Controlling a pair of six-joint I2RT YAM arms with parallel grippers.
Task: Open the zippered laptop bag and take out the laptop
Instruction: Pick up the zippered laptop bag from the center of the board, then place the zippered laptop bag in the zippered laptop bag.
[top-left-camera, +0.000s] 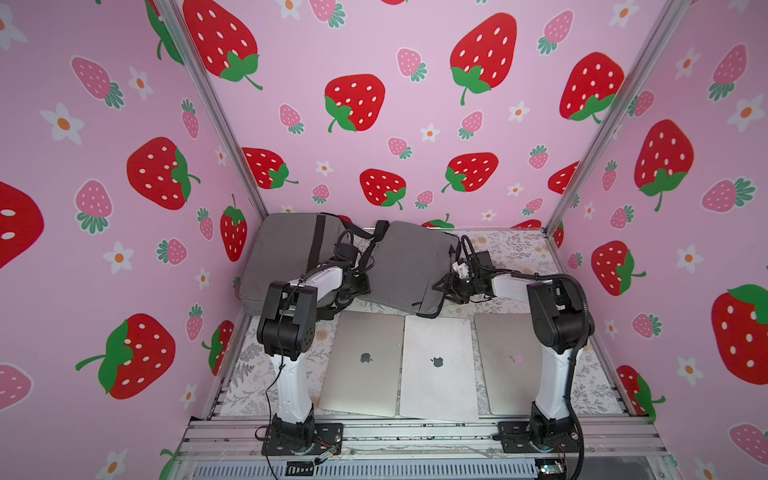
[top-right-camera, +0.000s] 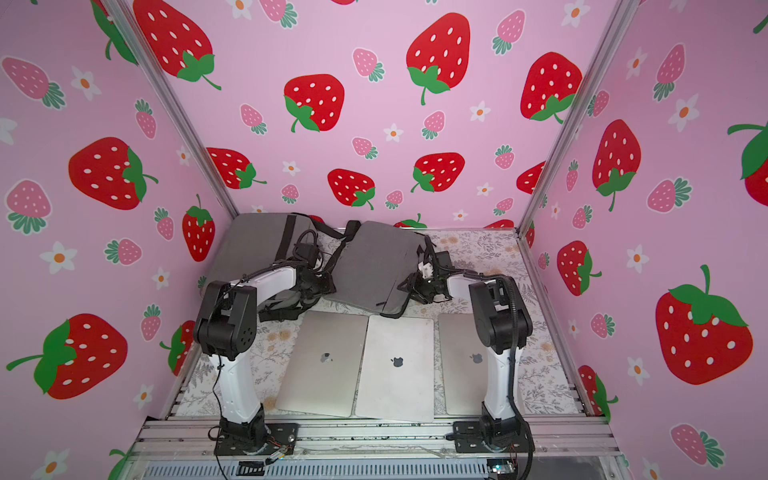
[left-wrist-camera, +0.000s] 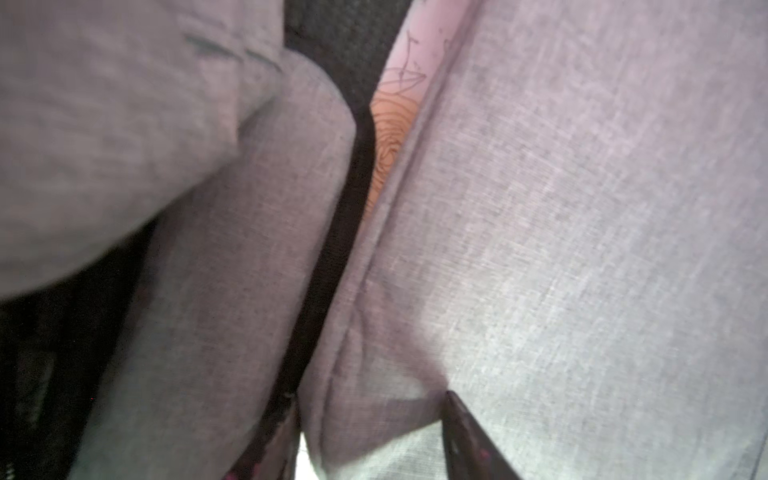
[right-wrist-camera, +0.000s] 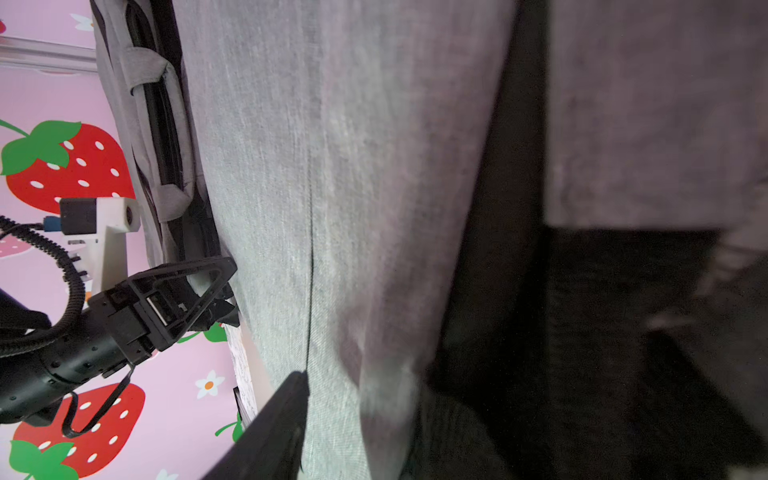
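Note:
A grey laptop bag (top-left-camera: 409, 266) lies tilted across the back middle of the table, its front corner over the laptops. My left gripper (top-left-camera: 360, 286) is at its left edge. In the left wrist view this gripper (left-wrist-camera: 374, 399) has a fold of the bag's grey fabric (left-wrist-camera: 561, 208) between its still open fingers. My right gripper (top-left-camera: 442, 289) is at the bag's right edge. In the right wrist view one of its fingers (right-wrist-camera: 286, 415) presses on the bag's face (right-wrist-camera: 353, 187); the other finger is hidden. The bag's black zipper (right-wrist-camera: 160, 124) runs between the handles. The laptop inside is hidden.
A second grey bag (top-left-camera: 286, 257) lies at the back left, its black straps (top-left-camera: 365, 249) trailing between the two bags. Three silver laptops (top-left-camera: 365, 361) (top-left-camera: 438, 365) (top-left-camera: 509, 361) lie side by side at the front of the floral table cloth (top-left-camera: 519, 249). Pink strawberry walls enclose three sides.

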